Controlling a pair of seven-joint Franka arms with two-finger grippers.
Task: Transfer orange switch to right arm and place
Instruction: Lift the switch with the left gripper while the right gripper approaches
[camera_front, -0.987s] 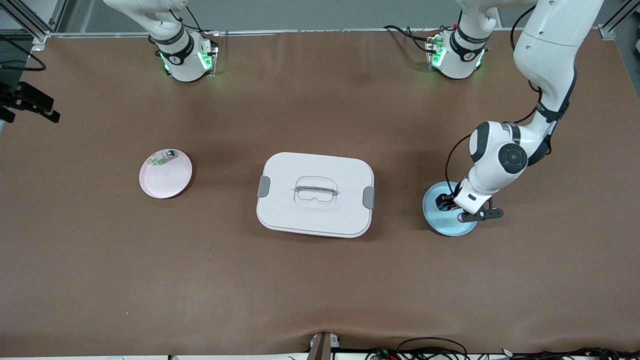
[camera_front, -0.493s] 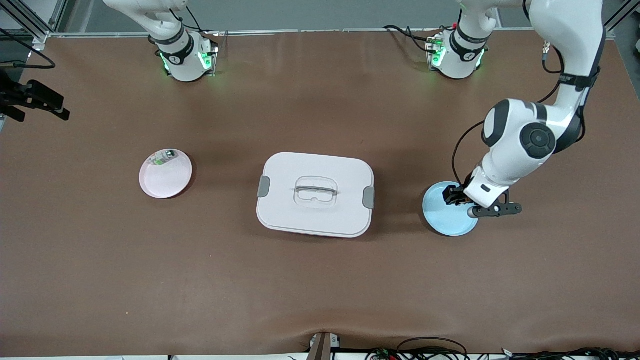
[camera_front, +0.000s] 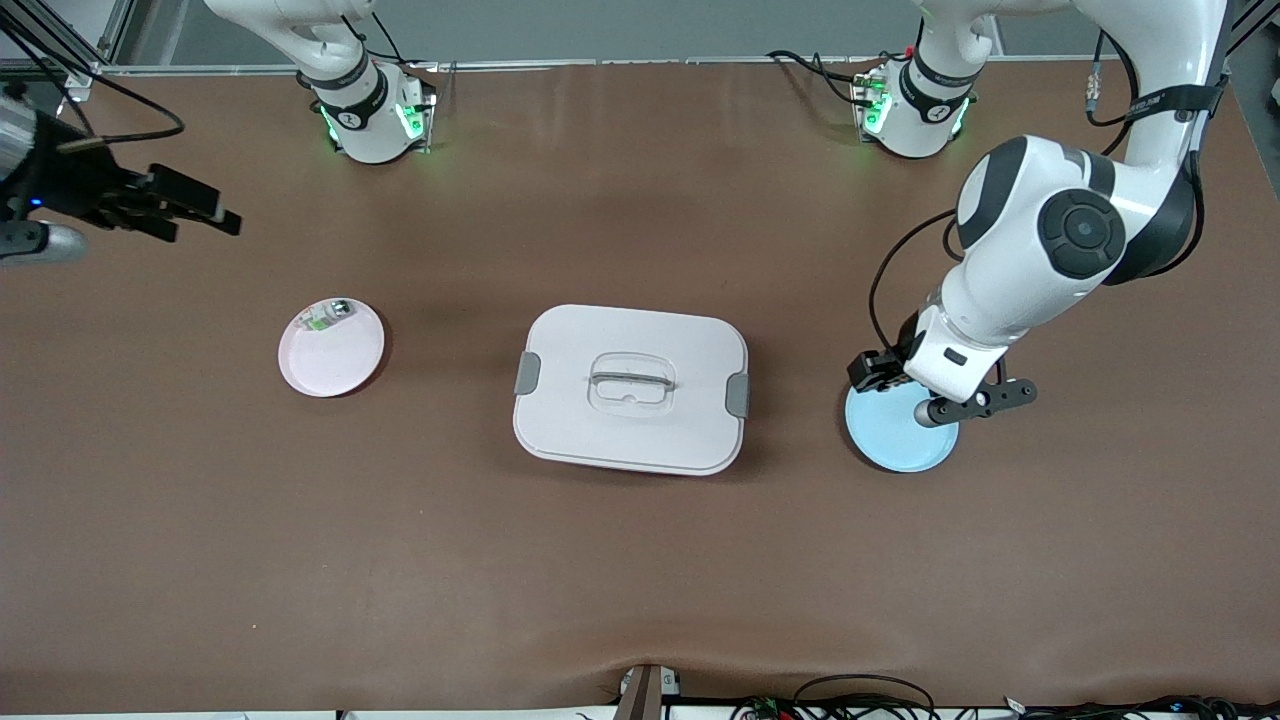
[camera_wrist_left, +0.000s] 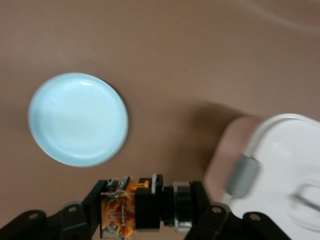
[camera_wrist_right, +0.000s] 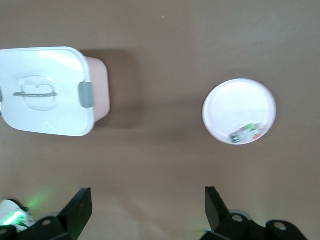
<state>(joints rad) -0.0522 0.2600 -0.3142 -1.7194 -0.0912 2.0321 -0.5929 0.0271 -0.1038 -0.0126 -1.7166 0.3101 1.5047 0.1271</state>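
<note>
Two arms work at one brown table (camera_front: 640, 560). The left claw (camera_wrist_left: 145, 210) hangs in the air over the twelve o'clock rim of a pale blue plate (camera_front: 900, 435), at the left arm's end of the table; its fingers (camera_wrist_left: 97, 207) are closed on the orange switch (camera_wrist_left: 125, 207), which lies crosswise between them with its orange-marked body at one finger and a black and silver barrel at the other. In the left wrist view the blue plate (camera_wrist_left: 77, 119) shows bare, and the switch is clear of it, held up above the table. The right claw (camera_wrist_right: 145, 207) is up over the table's edge at the right arm's end, roughly at ten o'clock from a pink plate (camera_front: 335, 360), and its fingers (camera_wrist_right: 80, 205) are spread wide with nothing between them. The right arm (camera_front: 320, 40) rises from its base at the twelve o'clock edge of the table. The pink plate carries a small white-and-green part (camera_front: 322, 318) near its twelve o'clock rim; the right wrist view shows the same part (camera_wrist_right: 244, 134) lying inside that plate (camera_wrist_right: 235, 102). Between the two plates sits a white lidded box (camera_front: 630, 388), its lid closed, with a clear handle on top and a grey clip at each short end.
</note>
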